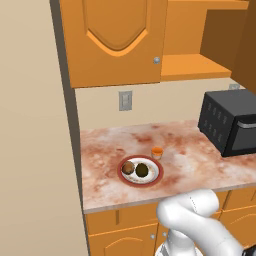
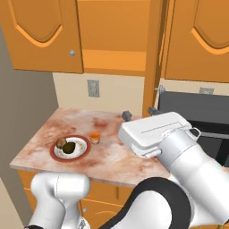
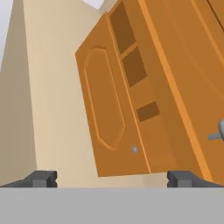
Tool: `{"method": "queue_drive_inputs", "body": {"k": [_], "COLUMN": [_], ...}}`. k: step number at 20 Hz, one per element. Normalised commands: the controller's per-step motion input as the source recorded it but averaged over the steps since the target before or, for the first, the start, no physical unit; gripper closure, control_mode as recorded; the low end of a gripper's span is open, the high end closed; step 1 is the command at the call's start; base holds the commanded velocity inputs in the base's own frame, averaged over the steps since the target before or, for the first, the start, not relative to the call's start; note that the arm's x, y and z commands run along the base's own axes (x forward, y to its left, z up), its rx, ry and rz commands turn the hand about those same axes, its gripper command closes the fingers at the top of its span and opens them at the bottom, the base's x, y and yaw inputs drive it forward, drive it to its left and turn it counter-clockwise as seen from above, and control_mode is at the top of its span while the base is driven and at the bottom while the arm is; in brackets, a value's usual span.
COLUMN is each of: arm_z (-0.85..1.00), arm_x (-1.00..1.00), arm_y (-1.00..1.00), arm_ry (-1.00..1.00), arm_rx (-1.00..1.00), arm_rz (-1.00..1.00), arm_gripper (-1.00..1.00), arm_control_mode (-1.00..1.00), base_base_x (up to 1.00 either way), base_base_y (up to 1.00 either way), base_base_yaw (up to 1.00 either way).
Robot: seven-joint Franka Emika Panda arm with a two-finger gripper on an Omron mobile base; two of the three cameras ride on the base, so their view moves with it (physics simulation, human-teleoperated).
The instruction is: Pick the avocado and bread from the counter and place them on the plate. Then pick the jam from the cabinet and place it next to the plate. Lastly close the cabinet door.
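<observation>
Closing the cabinet [image 2: 116,42] door [image 2: 154,58] looks to be the only step left, because the avocado [image 1: 142,170] and the bread [image 1: 129,167] already lie on the plate [image 1: 123,177], and the jam [image 1: 157,152] stands on the counter [image 1: 185,145] just beside the plate's far rim. The gripper [image 3: 113,178] has its fingers spread wide with nothing between them, and it sits near the edge of the open door, which stands out toward the robot. To do it well, I think the hand should press flat on the outer face of the door and follow its arc to the frame, slowly, staying above the microwave [image 1: 230,120].
</observation>
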Motion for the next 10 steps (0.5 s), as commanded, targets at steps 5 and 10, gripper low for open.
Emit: {"method": "queue_drive_inputs", "body": {"k": [5,10], "arm_z": [-0.07,-0.13], "arm_x": [0.63,0.65], "arm_y": [-0.13,-0.14], "arm_ry": [0.0,0.03], "arm_rx": [0.01,0.03], "arm_rz": [0.11,0.16], "arm_gripper": [-1.0,-1.0], "arm_control_mode": [-1.0,-1.0], "base_base_x": [0.0,0.0], "base_base_y": [0.0,0.0], "base_base_yaw": [0.0,0.0]}}
